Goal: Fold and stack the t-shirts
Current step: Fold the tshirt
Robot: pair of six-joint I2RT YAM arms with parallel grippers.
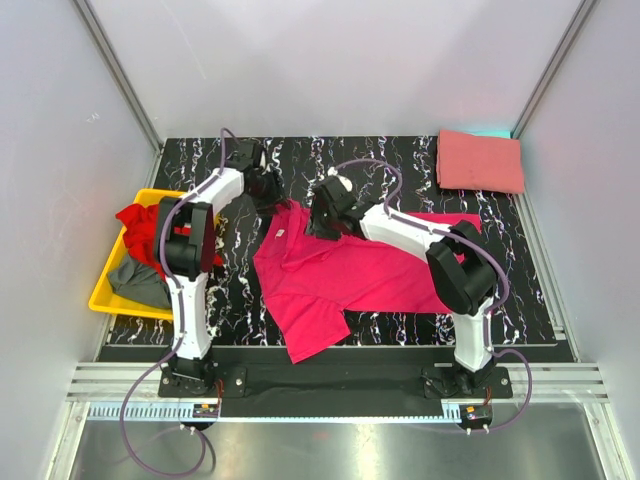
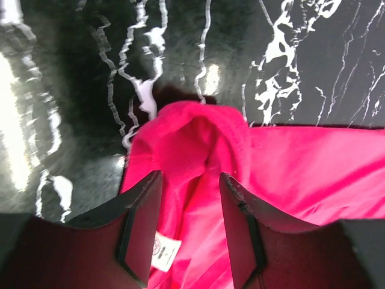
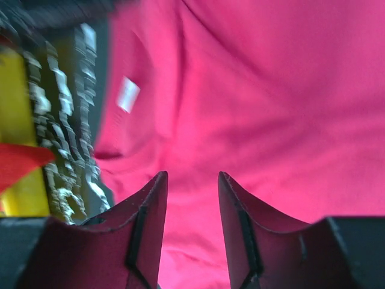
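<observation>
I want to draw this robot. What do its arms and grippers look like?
The left arm and right arm are white tubes with chunky black joints. A thin purple cable loops along each. The left gripper and right gripper each have two dark, wedge-shaped fingers that taper to points.

The hot pink t-shirt (image 1: 340, 280) carries a white label (image 1: 281, 234). The salmon t-shirt (image 1: 480, 162) is plain. The red t-shirt (image 1: 140, 220) and grey t-shirt (image 1: 140, 281) lie in a yellow bin (image 1: 128, 308). The surface (image 1: 400, 165) is black with white marble veins.
</observation>
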